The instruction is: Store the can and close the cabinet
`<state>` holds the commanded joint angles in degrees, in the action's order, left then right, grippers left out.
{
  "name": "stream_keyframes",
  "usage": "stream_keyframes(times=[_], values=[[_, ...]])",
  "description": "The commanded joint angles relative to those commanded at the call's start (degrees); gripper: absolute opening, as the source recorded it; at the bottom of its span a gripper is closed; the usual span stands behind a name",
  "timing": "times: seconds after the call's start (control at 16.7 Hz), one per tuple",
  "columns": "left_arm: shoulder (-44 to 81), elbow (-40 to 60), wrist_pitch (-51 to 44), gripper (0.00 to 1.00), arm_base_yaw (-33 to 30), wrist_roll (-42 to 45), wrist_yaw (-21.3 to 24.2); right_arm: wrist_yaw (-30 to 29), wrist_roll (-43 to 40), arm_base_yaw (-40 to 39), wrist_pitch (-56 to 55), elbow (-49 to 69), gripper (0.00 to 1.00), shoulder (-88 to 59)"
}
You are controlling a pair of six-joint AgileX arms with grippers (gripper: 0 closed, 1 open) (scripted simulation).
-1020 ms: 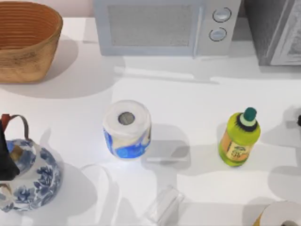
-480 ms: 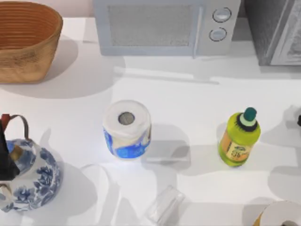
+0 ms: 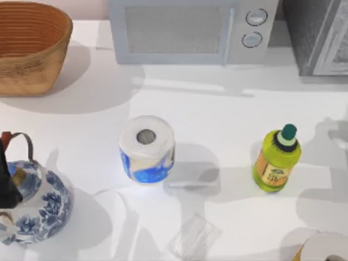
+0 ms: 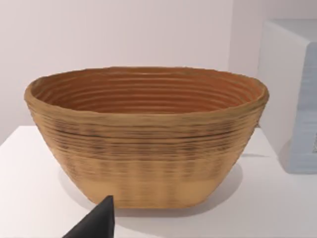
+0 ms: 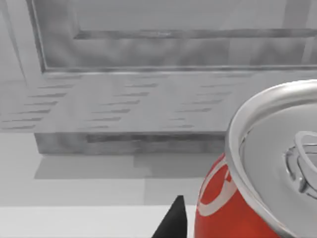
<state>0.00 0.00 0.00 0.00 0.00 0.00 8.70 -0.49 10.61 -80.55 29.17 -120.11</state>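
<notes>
Red can point(image 5: 257, 188) at lower right of the right wrist view, silver top tilted, close before the grey cabinet point(image 5: 148, 74) filling the upper frame. Dark fingertip point(image 5: 171, 223) just beside the can; grip state impossible to tell. Left finger point(image 4: 96, 223) low before the basket point(image 4: 148, 139); likewise unclear.

- The frame edge is cutting off my can point(image 5: 257, 198) in the right wrist view, hiding its lower body.
- The top view's right edge is clipping the cabinet point(image 3: 321, 38).
- The left edge is cropping the teapot point(image 3: 30, 206); the bottom edge is cropping a tape roll point(image 3: 325, 249).
</notes>
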Motion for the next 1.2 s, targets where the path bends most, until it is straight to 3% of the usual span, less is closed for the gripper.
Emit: stream_keyframes(times=[0.54, 1.2], values=[[0.0, 0.0, 0.0, 1.0, 0.0, 0.0, 0.0, 0.3, -1.4, -0.3, 34.7, 3.2, 0.0, 30.1], [0.0, 0.0, 0.0, 1.0, 0.0, 0.0, 0.0, 0.0, -0.7, -0.7, 40.6, 2.7, 0.0, 37.5]])
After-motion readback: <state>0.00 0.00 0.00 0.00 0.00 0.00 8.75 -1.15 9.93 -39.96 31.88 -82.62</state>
